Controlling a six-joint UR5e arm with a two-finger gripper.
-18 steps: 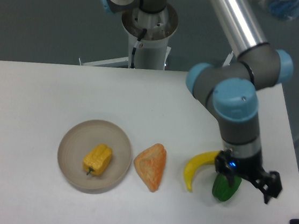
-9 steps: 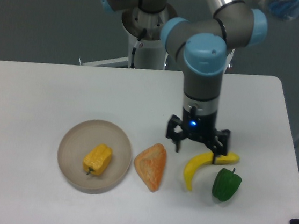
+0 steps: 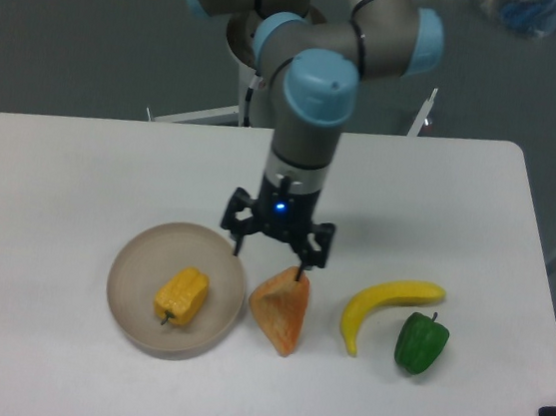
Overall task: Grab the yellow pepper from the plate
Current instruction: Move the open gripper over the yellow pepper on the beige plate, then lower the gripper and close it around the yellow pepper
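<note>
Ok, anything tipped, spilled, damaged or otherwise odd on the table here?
Nothing stands out. The yellow pepper lies on its side in the plate, intact. The open gripper hangs empty between the plate and the orange wedge.

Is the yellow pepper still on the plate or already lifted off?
On it: the yellow pepper lies inside the plate, and the open fingers hold nothing.

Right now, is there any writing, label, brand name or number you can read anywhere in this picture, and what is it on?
None: no readable text shows anywhere.
The gripper carries only a small blue light, no lettering.
The yellow pepper, the plate, the banana, the green pepper and the orange wedge-shaped item bear no labels or stickers.
The arm's grey and blue housings show no legible brand mark.
</note>
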